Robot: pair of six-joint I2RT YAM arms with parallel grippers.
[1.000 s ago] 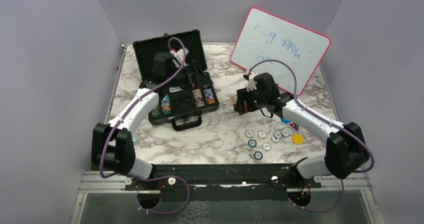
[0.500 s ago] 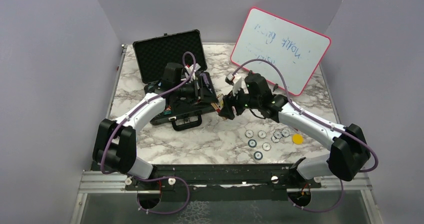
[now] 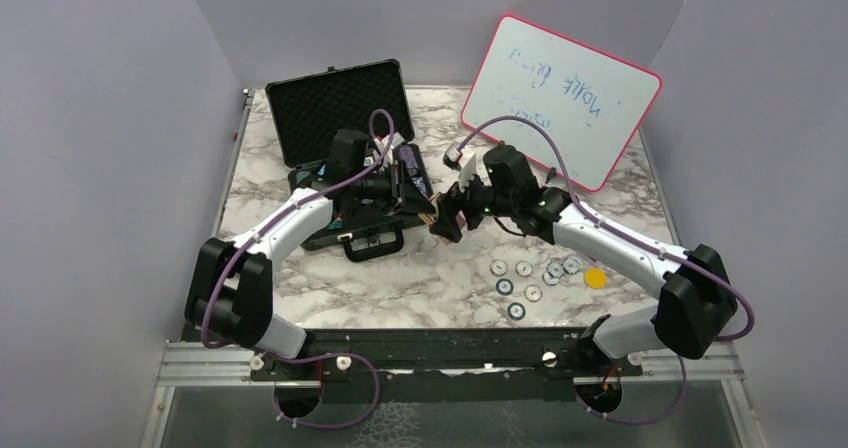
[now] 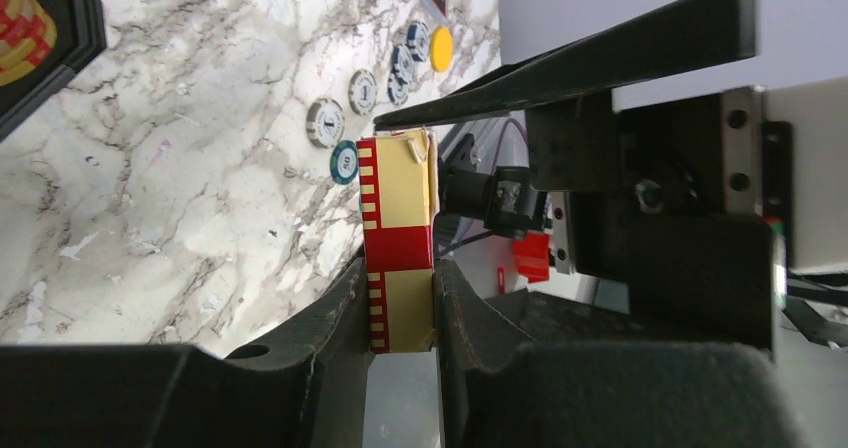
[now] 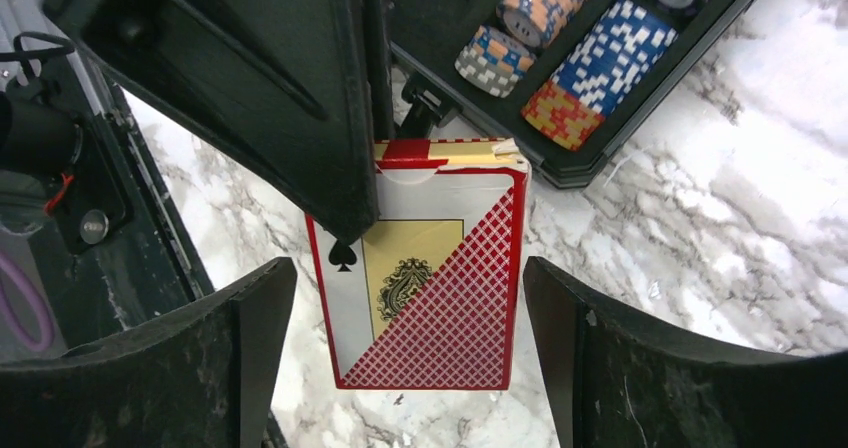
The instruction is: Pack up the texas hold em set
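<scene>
Marble table, open black case toward its back left corner, trays mostly hidden by an arm, left gripper clamped on a red card deck beside the case's front right corner, right gripper spread wide around it, loose chips front right.

Top view: card deck mostly hidden, only sliver showing. Case compartments largely covered by left arm. Whiteboard writing illegible. Loose chips too small to read. Right wrist view: case cut off at top edge.
</scene>
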